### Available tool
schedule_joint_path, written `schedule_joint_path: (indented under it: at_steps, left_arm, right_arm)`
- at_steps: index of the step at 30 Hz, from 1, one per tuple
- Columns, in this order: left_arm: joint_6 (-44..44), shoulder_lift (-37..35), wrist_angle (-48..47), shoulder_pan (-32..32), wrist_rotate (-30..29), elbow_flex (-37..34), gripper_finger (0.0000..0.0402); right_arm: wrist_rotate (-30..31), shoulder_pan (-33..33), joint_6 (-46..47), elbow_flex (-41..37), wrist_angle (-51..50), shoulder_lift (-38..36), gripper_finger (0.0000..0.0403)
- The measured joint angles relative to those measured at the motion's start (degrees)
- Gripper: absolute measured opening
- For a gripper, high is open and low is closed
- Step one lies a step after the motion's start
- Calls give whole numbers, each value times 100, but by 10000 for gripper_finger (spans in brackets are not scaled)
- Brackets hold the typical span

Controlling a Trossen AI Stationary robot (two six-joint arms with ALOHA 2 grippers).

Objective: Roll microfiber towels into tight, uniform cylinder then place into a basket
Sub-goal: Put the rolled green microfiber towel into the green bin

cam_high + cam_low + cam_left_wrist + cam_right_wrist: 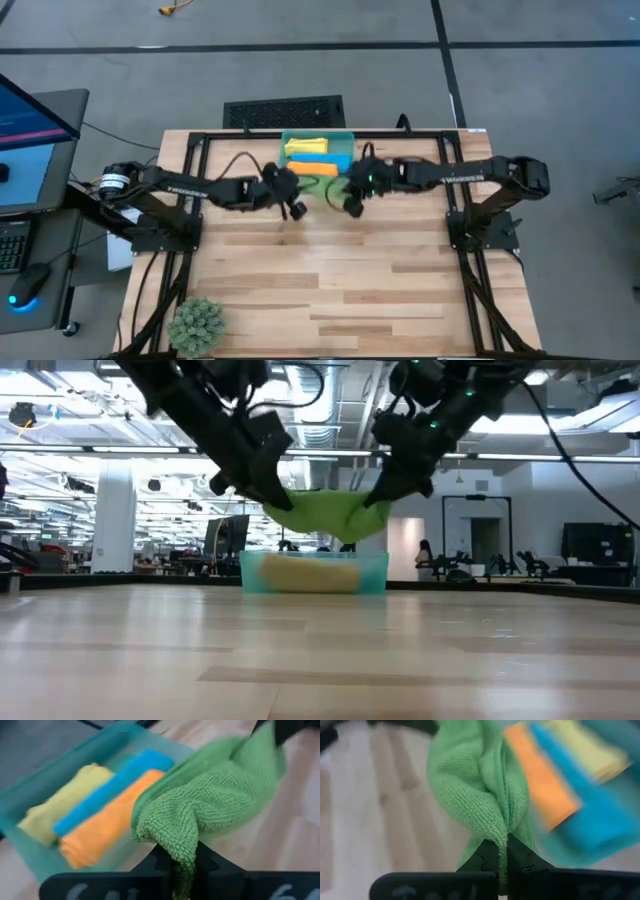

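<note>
Grippers, left (272, 500) and right (385, 497), reached inward from opposite sides, each clamped on one end of the green towel (325, 512), which sagged between them above the basket (375, 572) holding yellow (60, 802), blue (107, 785) and orange (107, 827) rolls.

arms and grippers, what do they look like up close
Both arms are dark, slim and jointed, with white TROSSEN lettering along a link and black cables looping beside them. The left gripper and right gripper each end in two black fingers with angular notched tips. Small green lights glow on the right arm's wrist.
</note>
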Motion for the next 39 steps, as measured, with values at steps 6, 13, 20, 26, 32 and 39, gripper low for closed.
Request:
schedule_joint_path:
  at_steps: [6,13,20,26,32,39]
  left_arm:
    - [384,2,136,1038,486,0,11]
    - [638,24,602,1993,1128,0,9]
    - [1026,135,673,2543,1241,2,9]
    - [1152,836,1163,3038,1760,77,9]
    - [1203,1169,1076,3259,2034,360,9]
    - [805,1187,873,3327,2225,540,12]
  right_arm:
    - [-20,-957,-942,555,87,205,17]
    - [-440,-1770,-1524,1218,230,1395,19]
    - [-455,-2063,-2013,2243,103,2438,17]
    - [-409,-2257,-2369,2985,-320,2793,17]
    - [-452,-2482,-2533,3094,-914,2785,17]
    - [-677,-2696,-2620,3000,-1263,2789,17]
